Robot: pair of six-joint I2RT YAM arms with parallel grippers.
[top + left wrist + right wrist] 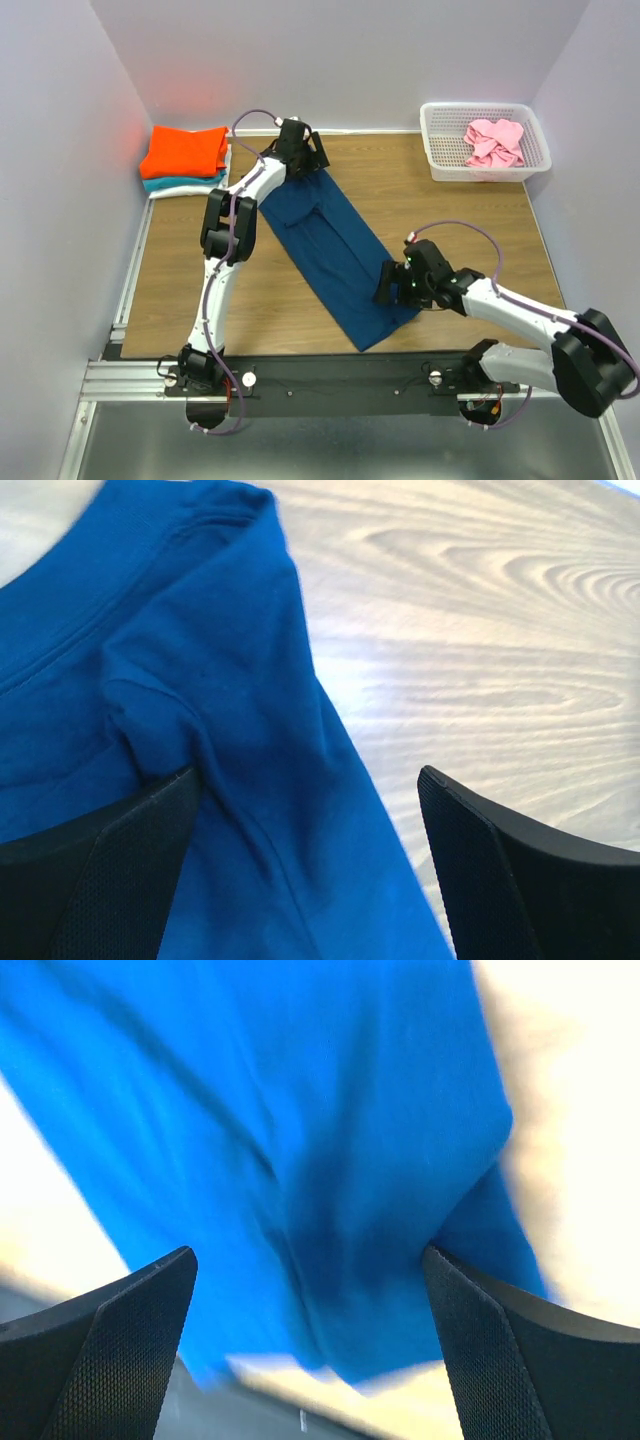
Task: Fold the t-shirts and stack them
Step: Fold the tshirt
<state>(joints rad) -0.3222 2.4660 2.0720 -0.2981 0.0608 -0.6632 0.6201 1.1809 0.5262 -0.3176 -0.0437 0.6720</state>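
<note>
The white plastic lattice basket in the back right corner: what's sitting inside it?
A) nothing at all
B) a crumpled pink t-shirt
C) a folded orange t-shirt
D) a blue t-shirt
B: a crumpled pink t-shirt lies in the white plastic lattice basket, while the folded orange t-shirt sits at far left and the blue t-shirt lies spread on the wooden table.

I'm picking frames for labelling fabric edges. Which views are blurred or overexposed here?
Right wrist view: worst, the blue t-shirt smeared by blur, the table blown out to near white. Left wrist view: shirt seams sharp, wood pale with glare beside the fabric. Top external view: crisp, evenly lit, though the orange t-shirt throws a red glow on the left wall.
</note>
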